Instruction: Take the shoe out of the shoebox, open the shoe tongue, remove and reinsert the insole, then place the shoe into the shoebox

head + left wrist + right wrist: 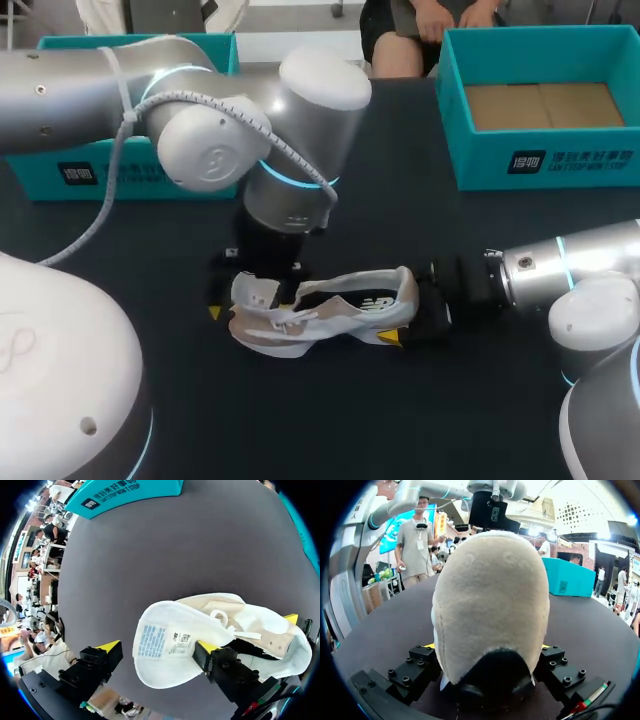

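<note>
A white and beige shoe lies on the dark table, toe toward my left arm, heel toward my right. My left gripper hangs over the toe end and is open. In the left wrist view its fingers stand wide apart, and the raised white tongue with its label lies between them. The tongue is near one tip and clear of the other. My right gripper is shut on the heel. In the right wrist view the beige heel fills the space between the right gripper's fingers. The insole is hidden.
An open teal shoebox with a brown cardboard floor stands at the back right. A second teal box part sits at the back left, partly behind my left arm. Bare dark table lies in front of the shoe.
</note>
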`<state>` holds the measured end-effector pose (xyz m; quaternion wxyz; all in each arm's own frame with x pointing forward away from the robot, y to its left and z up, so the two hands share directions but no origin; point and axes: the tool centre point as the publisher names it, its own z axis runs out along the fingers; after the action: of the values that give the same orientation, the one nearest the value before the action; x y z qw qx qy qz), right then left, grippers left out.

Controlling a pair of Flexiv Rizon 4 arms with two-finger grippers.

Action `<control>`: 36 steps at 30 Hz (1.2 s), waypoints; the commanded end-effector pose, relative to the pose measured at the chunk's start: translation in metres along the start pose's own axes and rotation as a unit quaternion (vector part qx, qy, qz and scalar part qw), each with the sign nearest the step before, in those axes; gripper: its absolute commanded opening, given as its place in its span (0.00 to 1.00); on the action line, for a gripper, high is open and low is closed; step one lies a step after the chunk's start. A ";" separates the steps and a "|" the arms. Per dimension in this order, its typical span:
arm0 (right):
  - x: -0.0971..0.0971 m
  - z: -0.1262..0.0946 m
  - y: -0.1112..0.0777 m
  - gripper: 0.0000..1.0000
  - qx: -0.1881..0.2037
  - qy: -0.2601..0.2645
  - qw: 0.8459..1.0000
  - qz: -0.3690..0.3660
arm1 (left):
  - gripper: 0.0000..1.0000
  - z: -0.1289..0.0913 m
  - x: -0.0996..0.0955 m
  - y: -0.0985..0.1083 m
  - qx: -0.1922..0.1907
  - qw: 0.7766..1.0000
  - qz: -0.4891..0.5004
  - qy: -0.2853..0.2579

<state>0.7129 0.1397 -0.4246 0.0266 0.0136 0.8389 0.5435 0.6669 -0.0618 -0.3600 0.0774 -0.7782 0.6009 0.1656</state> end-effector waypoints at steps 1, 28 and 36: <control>0.001 0.003 -0.001 0.00 0.002 0.000 1.000 0.001 | 1.00 0.018 -0.008 -0.004 -0.009 1.000 -0.010 0.001; 0.001 0.003 -0.001 0.00 0.002 0.000 1.000 0.001 | 1.00 -0.083 -0.044 -0.028 0.050 0.869 0.467 0.154; 0.001 0.003 -0.001 0.00 0.002 0.000 1.000 0.001 | 1.00 -0.131 -0.020 -0.033 0.129 0.722 0.660 0.161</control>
<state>0.7129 0.1396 -0.4248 0.0265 0.0139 0.8390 0.5433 0.7097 -0.0689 -0.2450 -0.0378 -0.5042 0.8621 0.0333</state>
